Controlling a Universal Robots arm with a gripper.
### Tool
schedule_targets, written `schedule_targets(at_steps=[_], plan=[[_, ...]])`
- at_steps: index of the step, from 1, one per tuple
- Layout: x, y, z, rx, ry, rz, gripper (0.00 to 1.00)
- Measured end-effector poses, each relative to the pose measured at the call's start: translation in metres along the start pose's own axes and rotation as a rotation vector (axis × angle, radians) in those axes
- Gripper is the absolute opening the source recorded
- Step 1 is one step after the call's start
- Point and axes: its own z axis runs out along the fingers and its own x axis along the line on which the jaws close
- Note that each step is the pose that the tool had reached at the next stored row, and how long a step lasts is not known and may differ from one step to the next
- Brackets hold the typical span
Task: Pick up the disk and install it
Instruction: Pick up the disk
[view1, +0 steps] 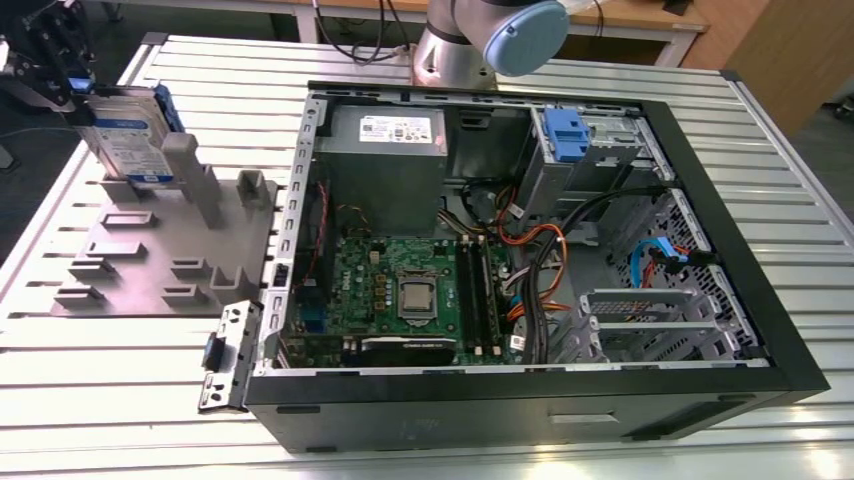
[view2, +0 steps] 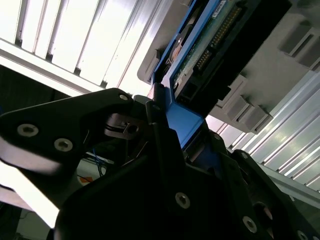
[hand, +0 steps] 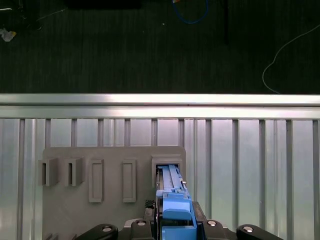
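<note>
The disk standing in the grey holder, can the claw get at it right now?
Very likely yes: the claw sits at the upper end of the disk and seems closed on its blue bracket, with nothing between them.

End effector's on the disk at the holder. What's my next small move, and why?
Probably a straight lift. The end effector grips the disk by its blue bracket; the disk stands upright, lower end in a slot of the holder, so going sideways first would likely jam it.

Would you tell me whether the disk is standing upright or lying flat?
Upright: the disk stands on edge at the grey holder, its blue bracket clamped by the gripper.
</note>
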Motion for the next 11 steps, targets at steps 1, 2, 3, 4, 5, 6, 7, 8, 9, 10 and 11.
schedule_targets(at_steps=[1, 2, 3, 4, 5, 6, 7, 8, 9, 10, 11], plan=[[0.0, 0.0, 0.0, 0.0, 0.0, 0.0, 0.36], [0.0, 0.0, 0.0, 0.0, 0.0001, 0.0, 0.36], [0.0, 0.0, -0.0001, -0.0001, 0.0, 0.0, 0.36], [0.0, 0.0, -0.0003, -0.0001, 0.0, 0.0, 0.36], [0.0, 0.0, -0.0018, 0.0, 0.0, 0.0, 0.36], [0.0, 0.0001, -0.0023, -0.0001, 0.0, 0.0, 0.36], [0.0, 0.0, -0.0025, -0.0001, 0.0, 0.0, 0.36], [0.0, 0.0001, -0.0026, -0.0001, 0.0, 0.0, 0.36], [0.0, 0.0001, -0.0029, -0.0002, 0.0001, 0.0, 0.36], [0.0, 0.0, -0.0031, -0.0001, 0.0, 0.0, 0.36], [0.0, 0.0001, -0.0033, -0.0001, 0.0, 0.0, 0.36]])
